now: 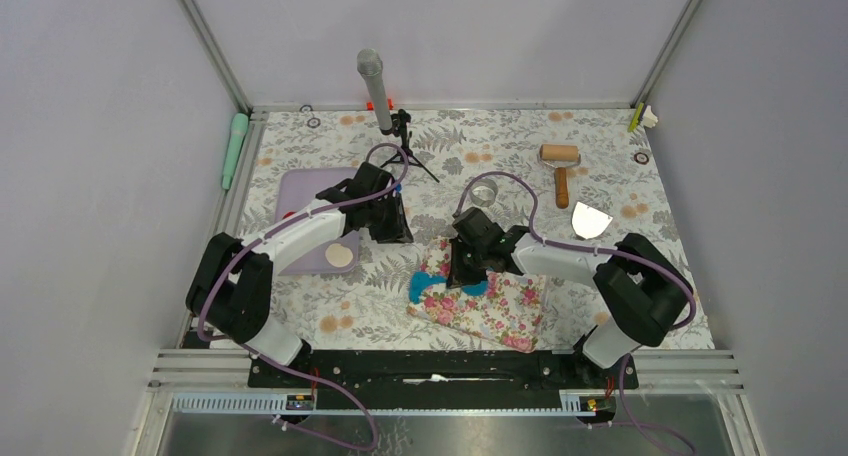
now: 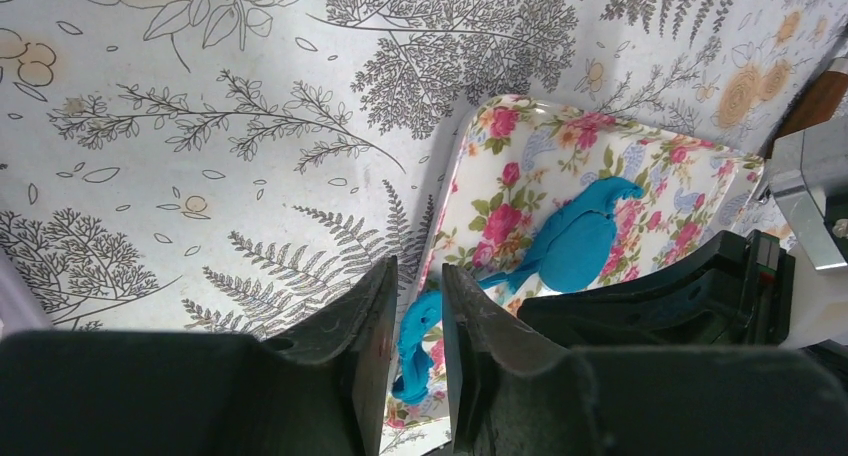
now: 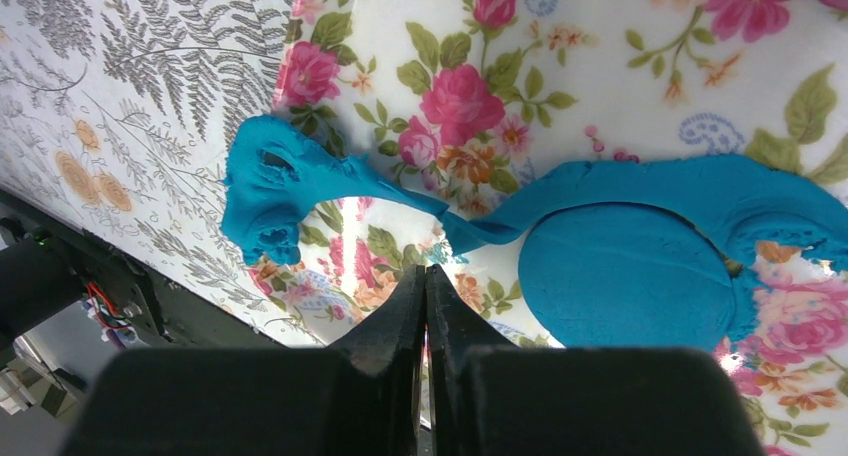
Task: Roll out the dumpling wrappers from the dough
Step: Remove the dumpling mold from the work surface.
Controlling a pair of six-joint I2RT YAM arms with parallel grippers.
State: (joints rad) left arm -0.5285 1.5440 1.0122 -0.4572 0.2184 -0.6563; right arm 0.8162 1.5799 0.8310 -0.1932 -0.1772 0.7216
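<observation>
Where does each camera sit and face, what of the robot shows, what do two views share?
Top external: above, behind the bases, looking down on the table; left arm and right arm show.
Left wrist: faces the floral mat and blue dough; left gripper slightly open.
Right wrist: close above the dough; right gripper shut.
Shared: both wrist views show that dough.

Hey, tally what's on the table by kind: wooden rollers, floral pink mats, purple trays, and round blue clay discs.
Wooden roller: 1
Floral pink mat: 1
Purple tray: 1
Round blue clay disc: 1
Total: 4
</observation>
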